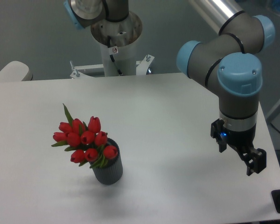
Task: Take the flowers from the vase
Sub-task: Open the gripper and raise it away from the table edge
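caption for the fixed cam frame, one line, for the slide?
UR5e gripper hovers at the table's right side, apart from the red flowers standing in the dark ribbed vase.

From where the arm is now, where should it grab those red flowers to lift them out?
Probably around the clustered heads of the flowers, from above and slightly left, since the bunch leans that way out of the vase and the rim hides nearly all the stems. The end effector hangs off to the right.

The flowers [85, 140] are bright red buds with green stems and several pointed green leaves. The vase [108, 171] is dark grey with fine vertical ribs. The table [154, 116] is plain white, the arm [233, 56] grey with light blue caps, the gripper [239, 156] black.
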You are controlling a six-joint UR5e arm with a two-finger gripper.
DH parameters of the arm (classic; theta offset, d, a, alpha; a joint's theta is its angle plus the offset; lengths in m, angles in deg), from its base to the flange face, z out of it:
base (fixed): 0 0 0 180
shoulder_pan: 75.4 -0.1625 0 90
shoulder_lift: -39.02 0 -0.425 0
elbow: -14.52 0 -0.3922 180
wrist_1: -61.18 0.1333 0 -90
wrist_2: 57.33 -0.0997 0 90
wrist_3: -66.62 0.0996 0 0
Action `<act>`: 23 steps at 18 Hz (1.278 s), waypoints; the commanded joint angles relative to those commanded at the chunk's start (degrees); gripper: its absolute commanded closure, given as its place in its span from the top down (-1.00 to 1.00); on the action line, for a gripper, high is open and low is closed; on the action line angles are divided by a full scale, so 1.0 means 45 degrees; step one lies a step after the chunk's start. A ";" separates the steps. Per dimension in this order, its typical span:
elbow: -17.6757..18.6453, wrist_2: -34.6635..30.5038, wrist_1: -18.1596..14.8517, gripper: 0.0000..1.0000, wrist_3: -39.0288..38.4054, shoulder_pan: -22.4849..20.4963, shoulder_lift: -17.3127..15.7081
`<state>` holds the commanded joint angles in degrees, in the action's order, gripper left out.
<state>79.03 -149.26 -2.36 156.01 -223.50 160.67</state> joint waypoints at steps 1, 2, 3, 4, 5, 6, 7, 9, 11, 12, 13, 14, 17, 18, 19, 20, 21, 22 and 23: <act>0.0175 0.0020 0.0000 1.00 0.0019 0.0000 -0.0097; 0.0390 0.0058 0.0020 1.00 0.0020 0.0000 -0.0234; 0.0430 0.0233 0.0000 1.00 0.0020 -0.0019 -0.0293; 0.0470 0.0641 -0.0019 1.00 0.0020 -0.0039 -0.0371; 0.0586 0.1128 -0.0039 1.00 0.0000 -0.0078 -0.0468; 0.0819 0.1558 -0.0058 1.00 -0.0019 -0.0155 -0.0643; 0.1092 0.1872 -0.0020 1.00 -0.0136 -0.0214 -0.0800; 0.1445 0.2652 -0.0019 1.00 -0.0487 -0.0293 -0.1035; 0.1854 0.3550 -0.0039 1.00 -0.0741 -0.0448 -0.1308; 0.2108 0.4058 -0.0039 1.00 -0.0839 -0.0604 -0.1503; 0.2323 0.4604 -0.0020 1.00 -0.0879 -0.0741 -0.1640; 0.2519 0.5151 -0.0039 1.00 -0.0879 -0.0936 -0.1777; 0.3279 0.6635 -0.0078 1.00 -0.0879 -0.1599 -0.2167; 0.3592 0.7221 -0.0078 1.00 -0.0879 -0.1834 -0.2323; 0.3904 0.7845 -0.0078 1.00 -0.0879 -0.2029 -0.2441; 0.4197 0.8432 -0.0059 1.00 -0.0898 -0.2205 -0.2539; 0.4432 0.8921 -0.0020 1.00 -0.1053 -0.2323 -0.2598; 0.4628 0.9255 0.0039 1.00 -0.1345 -0.2344 -0.2618; 0.4785 0.9529 0.0059 1.00 -0.1734 -0.2344 -0.2753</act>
<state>100.56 -106.38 -2.10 148.20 -234.04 148.28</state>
